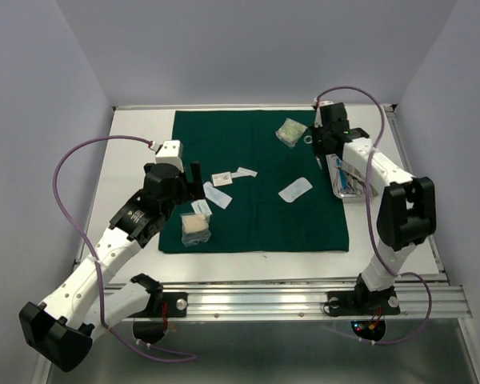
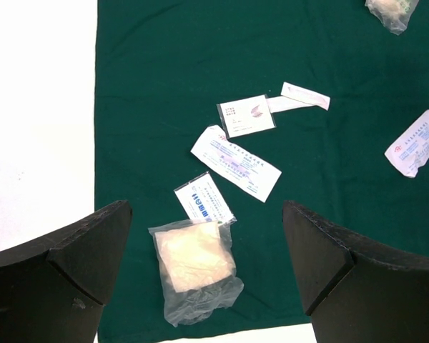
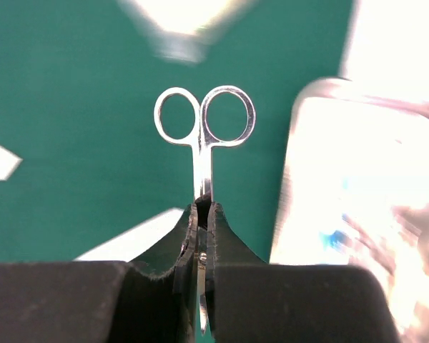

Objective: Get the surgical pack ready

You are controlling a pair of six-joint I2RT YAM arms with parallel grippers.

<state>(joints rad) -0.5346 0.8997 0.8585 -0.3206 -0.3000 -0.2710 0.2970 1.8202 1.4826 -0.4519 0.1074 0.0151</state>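
1. Jaws first: my right gripper is clamped tight on the metal scissors. It pinches them at the blades, and both finger rings stick out past the fingertips. The scissors are closed.
2. My left gripper stands wide and holds nothing. It hangs above the near left part of the dark green drape.
3. That drape lies spread flat on the white table.
4. From the right wrist view, the scissors hang over the green cloth, just beside the steel tray. The tray sits at the drape's right edge. Its contents are too blurred for me to name.
5. Between my left fingers, on the cloth below, lies a clear gauze bag, close to the drape's near edge.
6. A blue-printed packet touches that bag's far corner, and a long white packet lies just beyond it.
7. Farther out are a small card packet and a narrow strip, their ends meeting.
8. One more white packet lies apart to the right, and a second clear bag rests near the drape's far edge.
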